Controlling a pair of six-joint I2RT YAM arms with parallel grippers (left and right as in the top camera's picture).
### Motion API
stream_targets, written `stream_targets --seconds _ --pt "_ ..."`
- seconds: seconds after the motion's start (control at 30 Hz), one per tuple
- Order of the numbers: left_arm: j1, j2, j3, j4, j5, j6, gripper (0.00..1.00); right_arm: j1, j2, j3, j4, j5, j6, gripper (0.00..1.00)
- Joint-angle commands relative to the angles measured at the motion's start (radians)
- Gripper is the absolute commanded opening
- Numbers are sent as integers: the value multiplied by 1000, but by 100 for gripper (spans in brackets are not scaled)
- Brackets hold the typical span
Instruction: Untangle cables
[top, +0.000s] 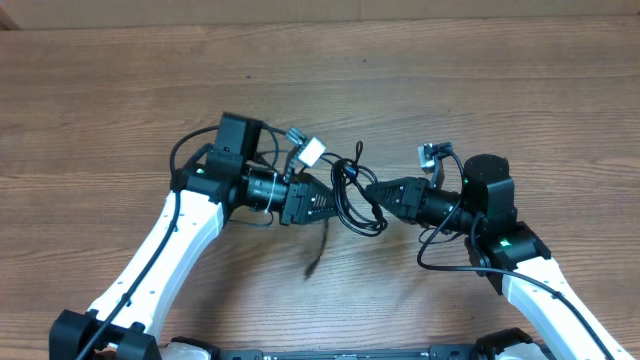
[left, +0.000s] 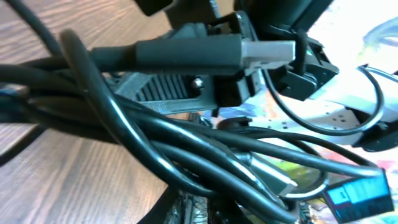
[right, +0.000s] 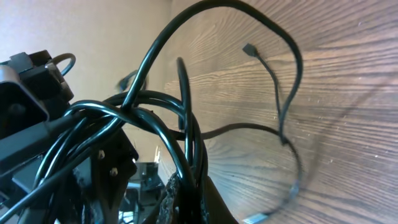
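Note:
The cables (top: 350, 195) are a bundle of thin black loops held above the wooden table (top: 120, 90) between my two grippers. My left gripper (top: 328, 205) is slightly open on the left side of the bundle. My right gripper (top: 375, 192) is shut on its right side, close to the left one. In the left wrist view the cables (left: 155, 130) cross right over the jaws (left: 249, 208), with a silver plug tip (left: 273, 53) above. In the right wrist view several strands (right: 180, 124) run down into the jaws (right: 199, 196), and one loose end (right: 283, 106) curls toward the table.
A white camera block (top: 312, 152) sits on the left wrist. One cable end (top: 318, 250) dangles, blurred, toward the front of the table. A small grey camera (top: 432, 155) sits on the right arm. Both arms' own thick cables loop beside their wrists.

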Motion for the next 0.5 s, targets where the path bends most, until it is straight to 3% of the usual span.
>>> stream_targets --seconds 0.0,0.1,0.2,0.23,0.3,0.37,0.47 --pt "24 -18 20 -11 -186 -41 31 10 0 -4 5 27 -33 4" --pt "26 -18 20 -15 -405 -193 39 10 0 -4 1 39 -33 4" --pt "26 -18 20 -25 -580 -343 55 10 0 -4 -16 64 -33 4" --pt "26 -18 20 -29 -629 -395 73 10 0 -4 -34 83 -33 4" --pt "26 -18 20 -36 -665 -449 79 10 0 -4 -47 95 -33 4" --pt "26 -18 20 -37 -682 -471 99 10 0 -4 -47 96 -33 4" --pt "27 -18 20 -41 -684 -552 100 10 0 -4 -47 97 -33 4"
